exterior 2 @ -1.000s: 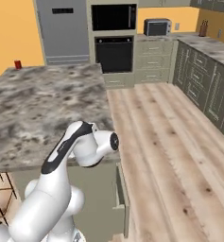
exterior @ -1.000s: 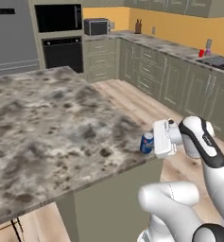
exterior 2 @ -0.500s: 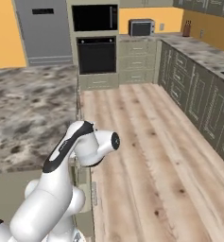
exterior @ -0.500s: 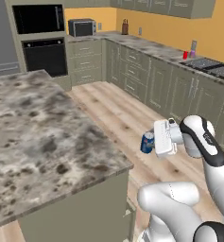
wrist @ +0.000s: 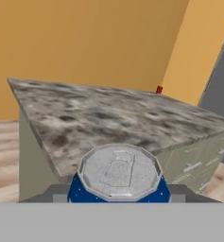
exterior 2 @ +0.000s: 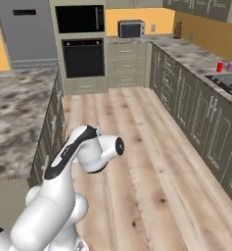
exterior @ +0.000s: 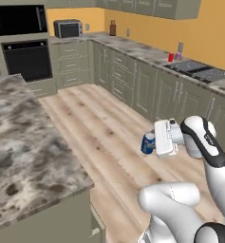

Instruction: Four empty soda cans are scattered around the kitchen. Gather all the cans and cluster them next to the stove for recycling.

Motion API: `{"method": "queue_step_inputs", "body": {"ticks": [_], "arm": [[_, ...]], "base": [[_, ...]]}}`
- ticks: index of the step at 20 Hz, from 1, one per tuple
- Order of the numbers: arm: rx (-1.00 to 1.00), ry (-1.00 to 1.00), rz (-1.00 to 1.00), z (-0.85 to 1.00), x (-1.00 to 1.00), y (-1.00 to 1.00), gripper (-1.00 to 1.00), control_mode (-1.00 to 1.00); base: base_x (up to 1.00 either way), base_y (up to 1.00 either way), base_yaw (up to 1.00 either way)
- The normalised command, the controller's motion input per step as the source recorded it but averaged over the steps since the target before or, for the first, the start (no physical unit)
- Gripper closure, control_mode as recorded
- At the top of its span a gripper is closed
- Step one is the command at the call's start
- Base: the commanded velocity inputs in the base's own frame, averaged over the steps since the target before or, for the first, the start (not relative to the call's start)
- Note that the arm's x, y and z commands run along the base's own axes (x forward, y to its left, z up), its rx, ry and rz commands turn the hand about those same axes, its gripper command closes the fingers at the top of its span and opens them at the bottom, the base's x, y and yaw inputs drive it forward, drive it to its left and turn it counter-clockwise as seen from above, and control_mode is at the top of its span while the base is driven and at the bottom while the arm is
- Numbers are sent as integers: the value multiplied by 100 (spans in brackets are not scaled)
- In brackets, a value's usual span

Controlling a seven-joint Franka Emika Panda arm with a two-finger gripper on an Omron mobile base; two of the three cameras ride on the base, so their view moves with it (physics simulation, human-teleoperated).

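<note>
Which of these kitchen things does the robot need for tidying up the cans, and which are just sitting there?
For the job:
- small blue soda can with silver top, held in the gripper
- small red can and purple-pink can on the counter
- flat black glass stove beside them
- another small red can on the far island edge

Just lying about:
- boxy toaster oven
- black-doored wall oven
- grey marbled island

Blue soda can [wrist: 119, 182] before granite island [wrist: 108, 118].
</note>
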Motion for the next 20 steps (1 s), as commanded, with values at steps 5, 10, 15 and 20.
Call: {"method": "queue_step_inputs", "body": {"ticks": [5, 10, 15, 20], "arm": [[0, 0, 0, 0, 0, 0, 100, 100], [0, 0, 0, 0, 0, 0, 100, 100], [0, 0, 0, 0, 0, 0, 100, 100], [0, 0, 0, 0, 0, 0, 100, 100]], "base": [[44, -55, -4], [55, -45, -5], [80, -17, -4], [98, 0, -4]]}}
